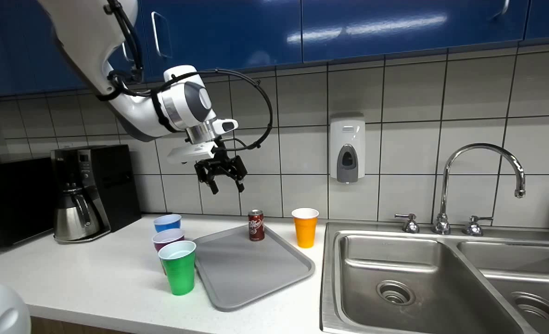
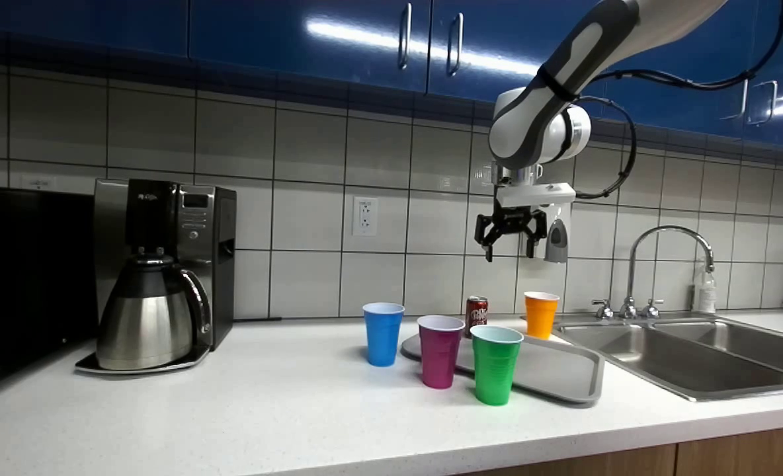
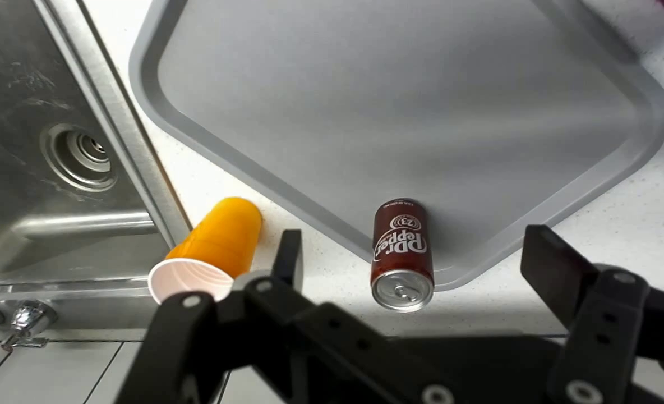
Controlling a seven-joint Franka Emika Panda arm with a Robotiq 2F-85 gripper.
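Observation:
My gripper [image 1: 228, 187] is open and empty, high above the counter, also in an exterior view [image 2: 510, 252] and the wrist view [image 3: 414, 244]. Below it, a dark red Dr Pepper can [image 3: 402, 238] stands upright near a corner of the grey tray [image 3: 399, 101]. The can also shows in both exterior views [image 1: 256, 226] [image 2: 476, 312]. It appears between the spread fingers in the wrist view, untouched. An orange cup [image 3: 225, 230] stands upright beside the tray, toward the sink. Green [image 1: 180, 271], purple [image 2: 440, 354] and blue [image 2: 383, 336] cups stand upright along the tray's opposite side.
A steel double sink [image 1: 332, 278] with a tall faucet [image 1: 481, 146] adjoins the counter. A coffee maker [image 2: 196, 264] with a steel carafe [image 2: 145, 324] stands beside a black appliance [image 2: 28, 277]. A soap dispenser [image 1: 347, 148] hangs on the tiled wall. Blue cabinets [image 1: 228, 32] overhang the counter.

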